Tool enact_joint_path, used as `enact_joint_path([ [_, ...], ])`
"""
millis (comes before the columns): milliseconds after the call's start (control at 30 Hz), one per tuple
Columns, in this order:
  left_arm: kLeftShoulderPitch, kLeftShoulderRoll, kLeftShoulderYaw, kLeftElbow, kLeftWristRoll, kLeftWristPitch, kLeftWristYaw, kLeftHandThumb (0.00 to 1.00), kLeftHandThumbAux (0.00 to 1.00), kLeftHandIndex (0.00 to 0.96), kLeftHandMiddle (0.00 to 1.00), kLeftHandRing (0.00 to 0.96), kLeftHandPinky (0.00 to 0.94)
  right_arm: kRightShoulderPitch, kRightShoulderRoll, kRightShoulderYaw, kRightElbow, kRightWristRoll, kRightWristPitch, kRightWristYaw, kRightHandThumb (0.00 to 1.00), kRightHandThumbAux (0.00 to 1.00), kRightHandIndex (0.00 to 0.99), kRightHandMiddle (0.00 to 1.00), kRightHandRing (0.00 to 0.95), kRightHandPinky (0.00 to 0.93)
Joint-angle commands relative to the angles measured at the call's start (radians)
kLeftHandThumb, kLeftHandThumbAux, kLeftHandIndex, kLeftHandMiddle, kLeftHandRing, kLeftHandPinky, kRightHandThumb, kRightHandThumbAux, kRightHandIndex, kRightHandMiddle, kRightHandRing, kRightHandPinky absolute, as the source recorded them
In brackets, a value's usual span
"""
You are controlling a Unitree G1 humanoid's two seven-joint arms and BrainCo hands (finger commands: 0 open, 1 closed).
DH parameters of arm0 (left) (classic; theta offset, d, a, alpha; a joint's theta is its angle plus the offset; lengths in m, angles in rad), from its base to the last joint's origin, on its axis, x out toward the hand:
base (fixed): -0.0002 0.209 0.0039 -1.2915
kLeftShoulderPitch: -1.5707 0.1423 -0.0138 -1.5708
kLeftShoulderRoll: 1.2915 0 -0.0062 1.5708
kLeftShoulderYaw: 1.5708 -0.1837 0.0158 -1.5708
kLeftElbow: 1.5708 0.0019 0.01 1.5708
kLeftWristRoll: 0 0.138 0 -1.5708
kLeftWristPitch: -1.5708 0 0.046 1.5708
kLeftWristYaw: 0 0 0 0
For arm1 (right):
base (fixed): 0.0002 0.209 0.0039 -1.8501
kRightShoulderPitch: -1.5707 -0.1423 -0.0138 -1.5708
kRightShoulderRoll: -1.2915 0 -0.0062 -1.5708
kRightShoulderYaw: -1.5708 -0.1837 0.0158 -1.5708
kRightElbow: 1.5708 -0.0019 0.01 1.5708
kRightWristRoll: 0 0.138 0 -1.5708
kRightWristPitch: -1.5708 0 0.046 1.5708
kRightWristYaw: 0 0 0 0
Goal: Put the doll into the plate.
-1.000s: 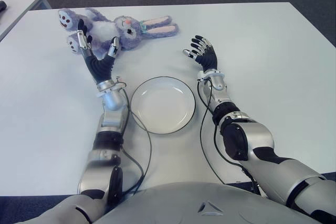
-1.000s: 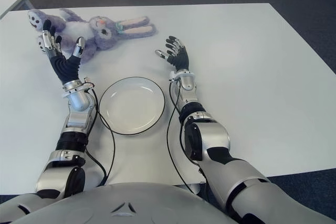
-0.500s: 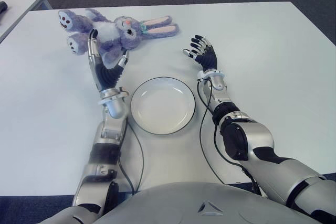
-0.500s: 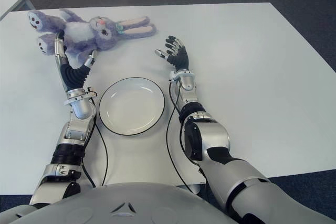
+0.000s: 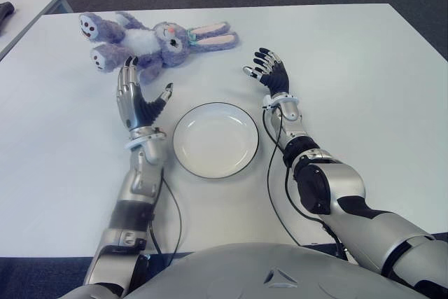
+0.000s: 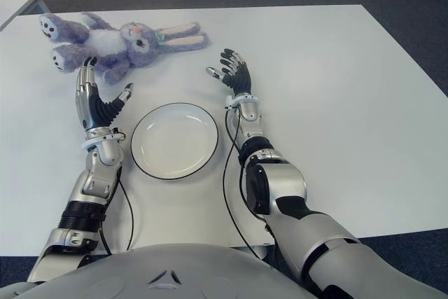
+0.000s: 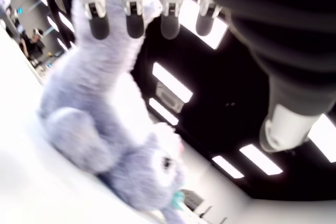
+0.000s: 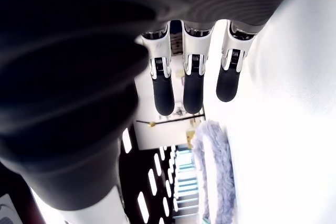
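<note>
Doll: I see the purple plush rabbit doll (image 5: 150,38) lying on its back near the far left corner of the bench (image 5: 364,68), feet toward the left edge and long ears pointing toward the middle. Nothing has hold of it.

Plate: the white plate (image 5: 215,139) with a dark rim sits toward the near edge of the bench, nothing in it, well apart from the doll.

Left robot hand: my left robot hand (image 5: 136,96) stands upright between the doll and the plate, just on the near side of the doll's body. Its fingers (image 7: 97,20) are extended and its thumb is spread wide, gripping nothing. In the left wrist view the doll fills the space just beyond the fingertips; I cannot tell whether they touch the fur.

Right robot hand: my right robot hand (image 5: 270,71) shows beside the plate, on its far right side, near the tips of the doll's ears but clear of them. Its fingers (image 8: 192,80) are straight and relaxed, holding nothing.
</note>
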State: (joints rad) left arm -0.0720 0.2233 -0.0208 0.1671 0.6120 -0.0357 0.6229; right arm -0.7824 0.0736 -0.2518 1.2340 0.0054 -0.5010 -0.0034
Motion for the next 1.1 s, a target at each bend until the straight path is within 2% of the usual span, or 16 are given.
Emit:
enact_joint_path([
  [33, 0.062, 0.041, -0.017, 0.117, 0.03, 0.069, -0.044, 0.168, 0.592, 0.0, 0.0, 0.0, 0.0, 0.202, 0.101, -0.006, 0.13, 0.0, 0.125, -0.017, 0.076, 0.924, 0.175, 0.208, 0.182, 0.181],
  [500, 0.036, 0.135, -0.007, 0.057, 0.049, 0.133, -0.087, 0.269, 0.64, 0.0, 0.0, 0.0, 0.0, 0.199, 0.101, -0.013, 0.132, 0.006, 0.132, -0.009, 0.082, 0.928, 0.169, 0.204, 0.18, 0.176],
  [867, 0.005, 0.214, -0.023, 0.118, 0.08, 0.14, -0.08, 0.291, 0.631, 0.0, 0.003, 0.002, 0.0, 0.197, 0.098, -0.014, 0.133, 0.005, 0.138, -0.012, 0.091, 0.938, 0.167, 0.211, 0.184, 0.189],
  [1100, -0.013, 0.244, -0.042, 0.156, 0.097, 0.132, -0.069, 0.304, 0.615, 0.0, 0.0, 0.0, 0.0, 0.196, 0.097, -0.015, 0.133, 0.007, 0.139, -0.01, 0.104, 0.937, 0.169, 0.215, 0.188, 0.183],
])
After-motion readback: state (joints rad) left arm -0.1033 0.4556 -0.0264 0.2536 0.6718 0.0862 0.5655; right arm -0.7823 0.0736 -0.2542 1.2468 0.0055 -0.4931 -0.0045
